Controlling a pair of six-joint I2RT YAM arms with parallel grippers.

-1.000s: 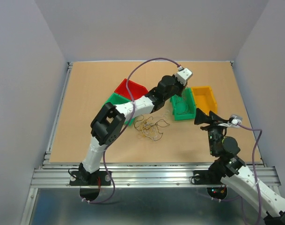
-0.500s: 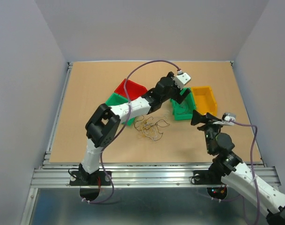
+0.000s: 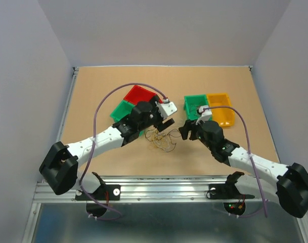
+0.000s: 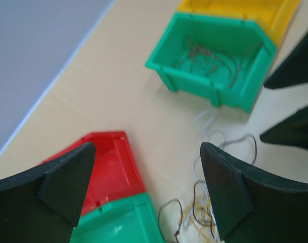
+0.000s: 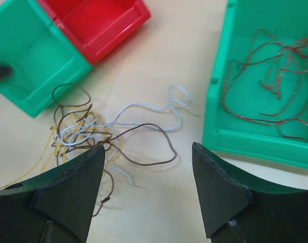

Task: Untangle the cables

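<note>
Left gripper (image 4: 147, 148), right gripper (image 5: 147, 148) spread above thin multicoloured wires (image 5: 85, 132).
Risk: pinching crossed strands at 9 o'clock probably tightens knot.

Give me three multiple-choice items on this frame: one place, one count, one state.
1. The reddish wires lie in: A the red bin; B the green bin beside the yellow bin; C neither.
2. Bins in view: A two; B three; C four.
3. The right gripper is: A open, empty; B shut on a wire; C shut on a bin.
B: wires rest on that bin's floor. C: one red, two green, one yellow. A: fingers wide apart, gripping nothing.
</note>
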